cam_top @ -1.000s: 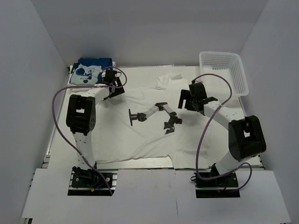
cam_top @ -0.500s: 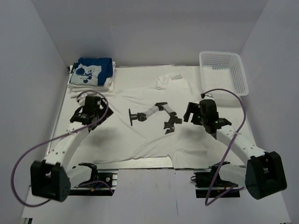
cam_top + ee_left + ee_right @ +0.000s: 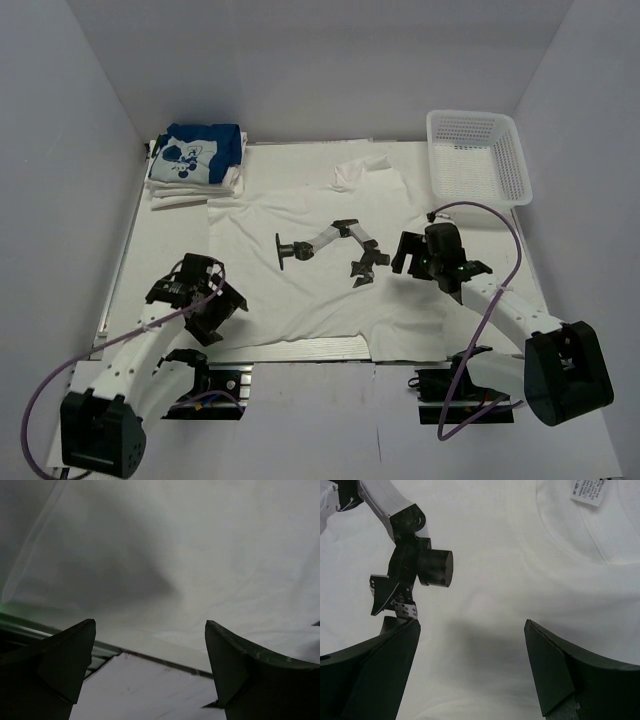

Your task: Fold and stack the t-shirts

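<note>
A white t-shirt (image 3: 300, 295) lies spread flat across the table, collar to the right. At the back left is a folded stack, a blue t-shirt with a white cartoon print (image 3: 197, 152) on top of white ones (image 3: 185, 192). My left gripper (image 3: 210, 310) hovers open over the spread shirt's front left hem. The left wrist view shows the white cloth (image 3: 200, 540) and the table edge between the left gripper's (image 3: 149, 624) empty fingers. My right gripper (image 3: 408, 255) is open low over the shirt's right part. In its wrist view, the right gripper (image 3: 471, 622) has the collar label (image 3: 590, 492) ahead.
A black and grey robot-arm picture is printed on the middle of the spread shirt, just left of my right gripper, and shows as the shirt's print in the right wrist view. A white mesh basket (image 3: 478, 155) stands at the back right. White walls close in on three sides.
The left arm has swung from the back left beside the stack down to the shirt's front left hem. The right arm came forward and lower over the shirt. Both grippers stayed open.
</note>
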Robot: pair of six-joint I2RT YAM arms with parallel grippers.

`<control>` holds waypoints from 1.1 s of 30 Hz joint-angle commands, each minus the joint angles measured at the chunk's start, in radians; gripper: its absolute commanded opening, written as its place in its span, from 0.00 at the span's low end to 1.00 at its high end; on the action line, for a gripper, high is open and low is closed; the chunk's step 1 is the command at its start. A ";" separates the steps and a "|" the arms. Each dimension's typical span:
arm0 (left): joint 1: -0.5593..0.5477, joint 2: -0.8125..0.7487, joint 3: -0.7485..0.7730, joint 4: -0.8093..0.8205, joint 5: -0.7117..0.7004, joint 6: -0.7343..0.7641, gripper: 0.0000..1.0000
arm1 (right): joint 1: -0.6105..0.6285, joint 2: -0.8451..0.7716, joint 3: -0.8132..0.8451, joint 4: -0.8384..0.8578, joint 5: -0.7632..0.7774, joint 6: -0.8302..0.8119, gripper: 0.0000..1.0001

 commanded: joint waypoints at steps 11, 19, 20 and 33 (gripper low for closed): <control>-0.012 0.297 0.087 -0.186 0.027 0.050 1.00 | -0.001 0.012 -0.021 0.036 -0.013 -0.009 0.90; -0.012 0.409 0.059 -0.121 -0.135 -0.137 1.00 | -0.003 0.004 -0.031 0.045 0.000 -0.009 0.90; -0.012 0.384 0.059 -0.097 -0.151 -0.154 0.98 | -0.004 0.003 -0.036 0.044 -0.002 -0.007 0.90; -0.009 0.435 -0.012 0.006 -0.251 -0.256 0.49 | 0.005 -0.100 -0.008 -0.186 -0.008 0.010 0.90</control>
